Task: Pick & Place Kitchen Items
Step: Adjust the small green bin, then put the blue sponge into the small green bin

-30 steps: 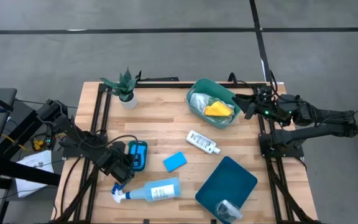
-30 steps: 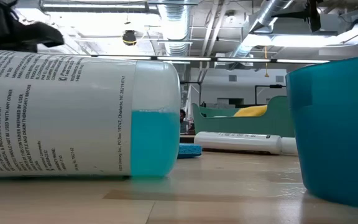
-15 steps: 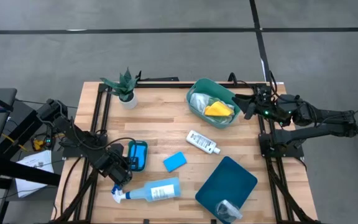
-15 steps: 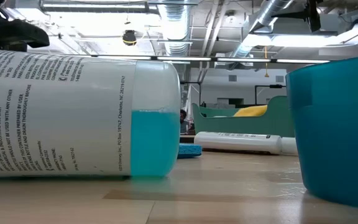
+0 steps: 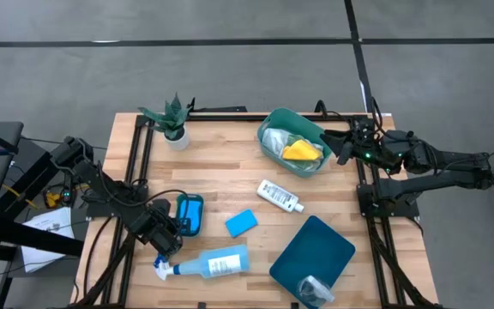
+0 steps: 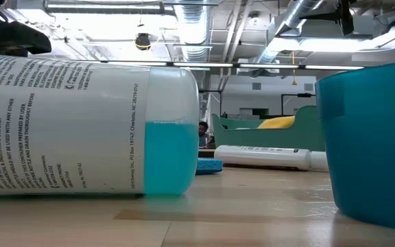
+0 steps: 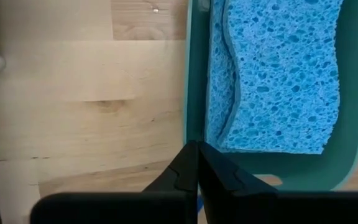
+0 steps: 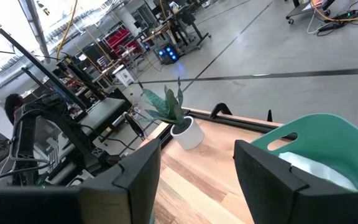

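Currently my left gripper [image 5: 165,242] sits low over the table's [image 5: 221,167] front-left part, fingers [image 7: 188,168] pressed fully together with nothing between them. Its tips rest right at the near edge of the small teal tray [image 5: 189,214], not clamped on it as far as I can tell. A blue sponge [image 7: 278,74] lies inside that tray, just ahead of my fingertips and slightly off to one side, apart from them.

Pale-blue spray bottle [image 5: 204,264] lies on its side just in front of the left gripper, nozzle end nearest to it, not touching that I can see. In the low view it fills the left side, blue liquid pooled at its base end [image 6: 170,154].

Second blue sponge [image 5: 241,222] lies loose mid-table, near the tray. Small white bottle [image 5: 280,196] lies on its side beyond it, toward the centre.

My right gripper [image 5: 340,146] hovers at the table's far-right edge, jaws half open and empty, just beside the green tub [image 5: 273,124] holding a yellow cloth [image 5: 302,152] and a white cloth [image 5: 274,139].

Dark teal tub stands front-right with the crinkled silver cup [image 5: 314,288] on its near corner. Potted plant [image 5: 171,120] stands far-left.
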Controlling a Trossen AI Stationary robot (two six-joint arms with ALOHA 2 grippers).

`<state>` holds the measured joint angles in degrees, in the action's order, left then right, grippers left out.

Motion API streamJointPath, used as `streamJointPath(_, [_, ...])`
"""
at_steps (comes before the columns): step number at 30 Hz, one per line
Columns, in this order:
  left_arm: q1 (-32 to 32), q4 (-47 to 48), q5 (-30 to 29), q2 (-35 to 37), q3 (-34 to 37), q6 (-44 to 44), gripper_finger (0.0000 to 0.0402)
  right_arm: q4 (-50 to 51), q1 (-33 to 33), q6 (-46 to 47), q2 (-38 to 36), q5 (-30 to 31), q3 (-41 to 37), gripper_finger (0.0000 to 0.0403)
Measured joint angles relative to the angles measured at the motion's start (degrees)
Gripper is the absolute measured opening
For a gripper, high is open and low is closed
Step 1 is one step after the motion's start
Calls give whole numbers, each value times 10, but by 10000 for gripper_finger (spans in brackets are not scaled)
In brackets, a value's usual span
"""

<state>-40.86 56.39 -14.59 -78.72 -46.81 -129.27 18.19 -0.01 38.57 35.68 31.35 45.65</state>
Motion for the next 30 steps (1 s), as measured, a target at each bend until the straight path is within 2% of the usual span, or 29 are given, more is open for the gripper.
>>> streamJointPath(7, [-5,-3,16,0,0,5,1,1,0,-3,0,0,0,195])
streamJointPath(20, [-5,10,3,3,0,0,10,1,0,-6,0,0,0,195])
streamJointPath(26, [0,15,-37,41,0,0,17,0,0,-6,0,0,0,195])
streamJointPath(30, [1,14,-98,81,0,20,19,0,0,-6,0,0,0,195])
